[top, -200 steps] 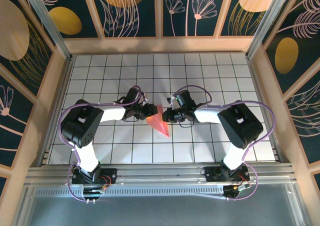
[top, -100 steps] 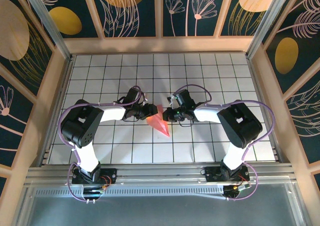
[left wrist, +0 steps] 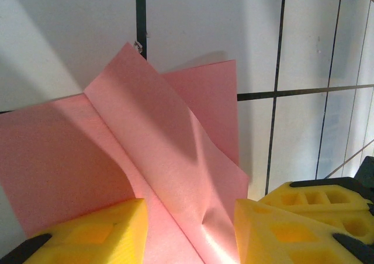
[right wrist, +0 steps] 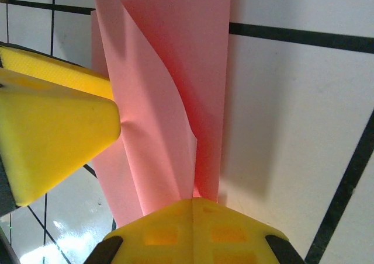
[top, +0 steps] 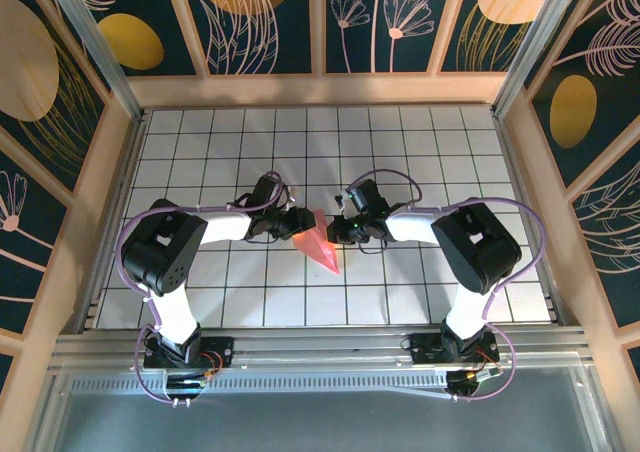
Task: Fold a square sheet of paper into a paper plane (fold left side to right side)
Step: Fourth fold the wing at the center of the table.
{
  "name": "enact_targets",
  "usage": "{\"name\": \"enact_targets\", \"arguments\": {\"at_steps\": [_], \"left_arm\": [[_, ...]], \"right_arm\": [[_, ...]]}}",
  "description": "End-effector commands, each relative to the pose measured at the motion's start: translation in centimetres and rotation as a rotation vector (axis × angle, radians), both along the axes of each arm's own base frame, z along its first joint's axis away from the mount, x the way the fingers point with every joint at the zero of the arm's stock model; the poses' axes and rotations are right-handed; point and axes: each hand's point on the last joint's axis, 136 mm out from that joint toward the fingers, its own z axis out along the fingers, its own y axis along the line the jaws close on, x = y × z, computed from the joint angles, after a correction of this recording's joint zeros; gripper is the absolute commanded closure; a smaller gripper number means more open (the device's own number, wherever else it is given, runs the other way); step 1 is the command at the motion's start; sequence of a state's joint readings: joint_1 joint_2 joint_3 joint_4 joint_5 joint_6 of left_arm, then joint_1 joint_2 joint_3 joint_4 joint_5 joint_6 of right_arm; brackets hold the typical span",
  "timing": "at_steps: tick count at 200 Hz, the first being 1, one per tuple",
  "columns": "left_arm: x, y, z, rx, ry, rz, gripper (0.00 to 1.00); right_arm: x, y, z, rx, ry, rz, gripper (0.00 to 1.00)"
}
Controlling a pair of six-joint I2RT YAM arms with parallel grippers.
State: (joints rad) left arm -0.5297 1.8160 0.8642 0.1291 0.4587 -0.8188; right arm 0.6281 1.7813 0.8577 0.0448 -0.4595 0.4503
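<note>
The pink-red sheet of paper (top: 320, 244) lies mid-table, folded into a narrow pointed shape like a paper plane, tip toward the near edge. Both grippers meet at its far end. My left gripper (top: 300, 224) comes in from the left. In its wrist view, the left gripper (left wrist: 187, 202) has yellow fingers (left wrist: 87, 232) standing apart with a raised creased flap of the paper (left wrist: 146, 147) between them. My right gripper (top: 338, 234) comes in from the right. Seen from its wrist, the right gripper (right wrist: 193, 201) is shut, with layers of the paper (right wrist: 158, 71) running into its tips. A left finger (right wrist: 58, 129) dents the paper.
The white tiled table (top: 430, 152) with dark grid lines stretches out on all sides of the paper. Wooden frame walls (top: 320, 90) with patterned panels enclose it. A metal rail (top: 320, 344) runs along the near edge by the arm bases.
The right arm has edged slightly left toward the paper. The paper and the left gripper have kept their place.
</note>
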Motion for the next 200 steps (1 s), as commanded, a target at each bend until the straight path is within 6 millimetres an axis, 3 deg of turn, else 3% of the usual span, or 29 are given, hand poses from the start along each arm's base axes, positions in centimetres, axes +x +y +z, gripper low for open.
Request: {"name": "enact_targets", "arguments": {"at_steps": [1, 83, 140, 200], "left_arm": [[-0.4, 1.2, -1.7, 0.078, 0.03, 0.02, 0.57], [-0.3, 1.1, -1.6, 0.074, 0.028, 0.019, 0.57], [-0.1, 1.0, -1.2, 0.065, 0.018, 0.017, 0.56], [1.9, 0.6, 2.2, 0.079, -0.069, 0.015, 0.51]], "right_arm": [[0.7, -0.2, -0.2, -0.026, -0.011, -0.007, 1.0], [0.7, -0.4, -1.1, -0.048, 0.0, -0.005, 1.0], [-0.3, -1.0, -2.8, -0.092, 0.043, -0.001, 1.0], [-1.7, -2.5, -4.8, -0.149, 0.103, -0.027, 1.0]]}}
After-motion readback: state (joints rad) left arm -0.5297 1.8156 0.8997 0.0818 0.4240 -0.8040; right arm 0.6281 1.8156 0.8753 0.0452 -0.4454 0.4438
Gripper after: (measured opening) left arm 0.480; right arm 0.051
